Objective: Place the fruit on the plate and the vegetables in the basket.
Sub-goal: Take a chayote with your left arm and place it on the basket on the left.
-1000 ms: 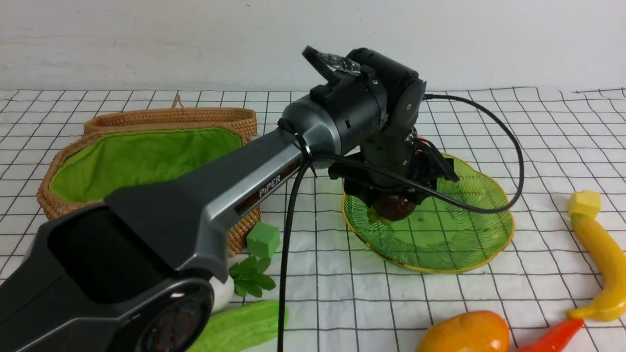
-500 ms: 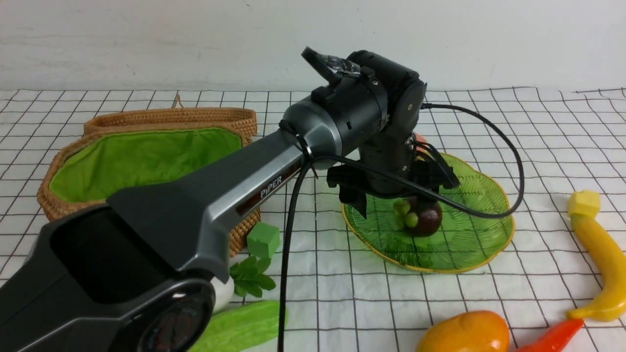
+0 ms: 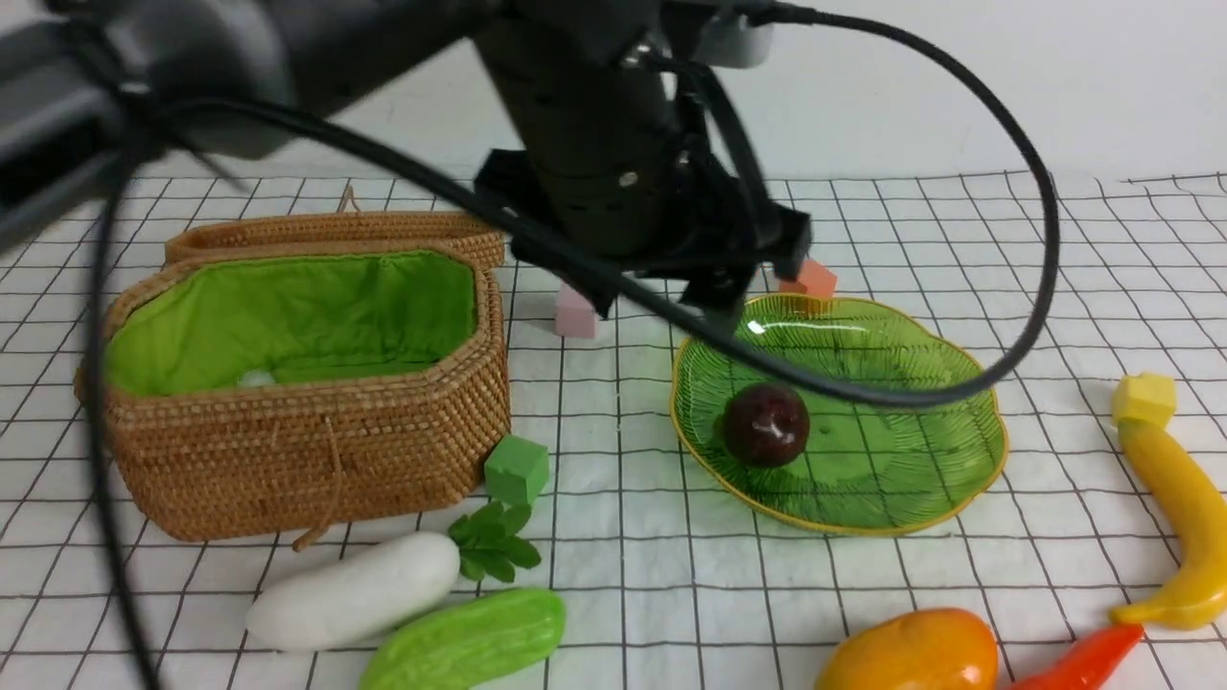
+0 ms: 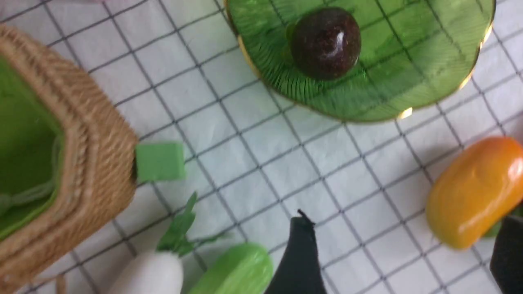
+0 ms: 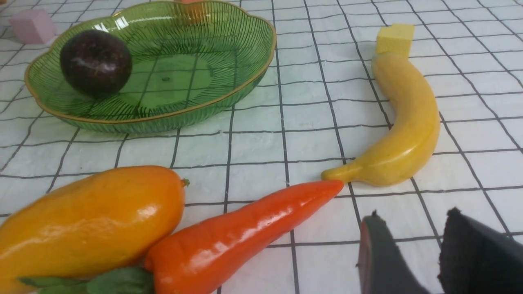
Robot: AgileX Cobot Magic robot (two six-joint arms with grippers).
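Observation:
The small dark maroon fruit (image 3: 765,425) lies alone on the green plate (image 3: 992,450). My left gripper (image 3: 657,305) hangs open and empty in front of the plate; in the left wrist view its jaws (image 4: 404,245) stand wide apart over the cloth. The mango (image 3: 911,654), red chili (image 3: 1083,661) and banana (image 3: 1174,508) lie at the front right. White radish (image 3: 355,589) and cucumber (image 3: 465,640) lie in front of the open basket (image 3: 307,460). My right gripper (image 5: 413,216) is open over bare cloth, close to the chili tip (image 5: 327,188) and the banana (image 5: 408,130).
A green cube (image 3: 517,469) rests against the basket's front corner. A pink cube (image 3: 575,311) and an orange cube (image 3: 810,278) sit behind the plate. A yellow cube (image 3: 1144,398) touches the banana's far end. The left arm's cable (image 3: 1040,249) loops over the plate.
My left gripper let the maroon fruit go onto the plate, then rose well above it. The arm has lifted away, uncovering the basket, radish and cucumber.

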